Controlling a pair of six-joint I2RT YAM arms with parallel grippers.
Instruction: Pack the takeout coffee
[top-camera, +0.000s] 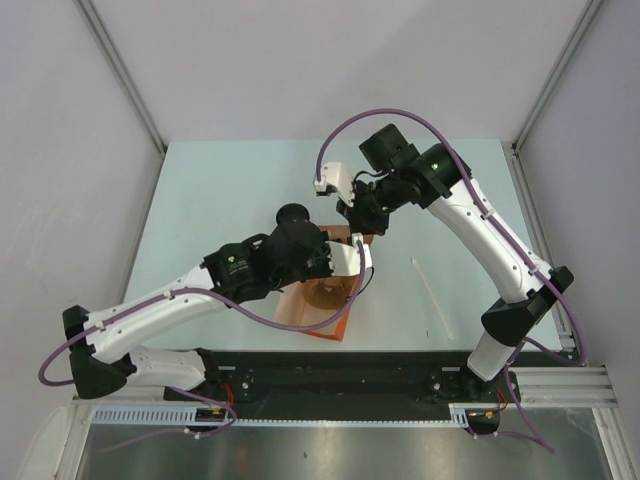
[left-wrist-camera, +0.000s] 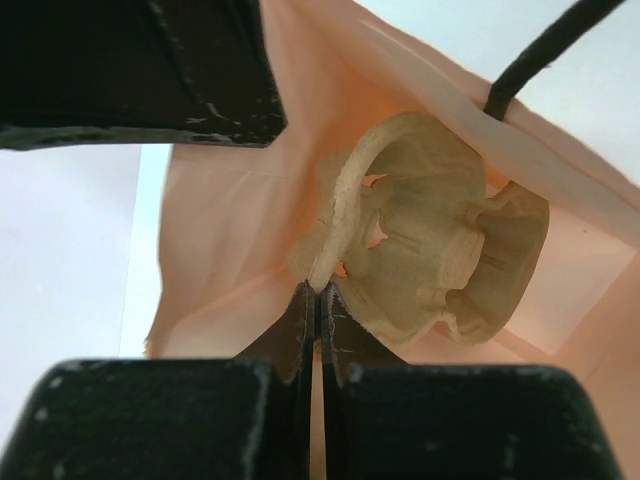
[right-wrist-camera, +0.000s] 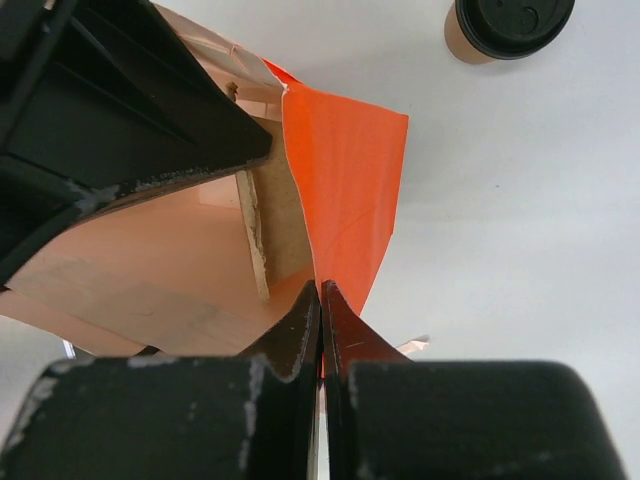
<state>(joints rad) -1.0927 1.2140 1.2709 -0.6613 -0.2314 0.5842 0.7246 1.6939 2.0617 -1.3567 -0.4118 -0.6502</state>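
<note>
- Left gripper (left-wrist-camera: 318, 295): you see both fingers pressed together at the edge of the cup carrier inside the orange paper bag (right-wrist-camera: 345, 170). A sliver of the bag's peach inner wall shows between them, but they appear to pinch the carrier's edge.
- Right gripper (right-wrist-camera: 320, 290): its fingers are likewise pressed together, nipping the edge of an orange side panel at the bag's far rim.
- Between the two grips the bag's mouth gapes toward the overhead camera. Inside lies a pale moulded-pulp cup carrier (left-wrist-camera: 430, 250). One black cord handle (left-wrist-camera: 540, 50) runs from the rim opposite your left gripper.
- Takeout coffee cup (right-wrist-camera: 500, 25): it stands upright on the table (top-camera: 220, 190), outside the bag. Its long axis is vertical and its black lid (right-wrist-camera: 512, 12) faces up.
- In the overhead view you find the cup to the left of the bag's far rim, just beside the left wrist. The raised bag wall stands between it and the bag's interior.
- A thin pale strip (top-camera: 430, 290) lies flat on the table, right of the bag and apart from it.
- Left arm: it stretches low from the near-left base toward the centre.
- Right arm: it rises from the near-right base, bends at a far elbow and folds back and down onto the bag.
</note>
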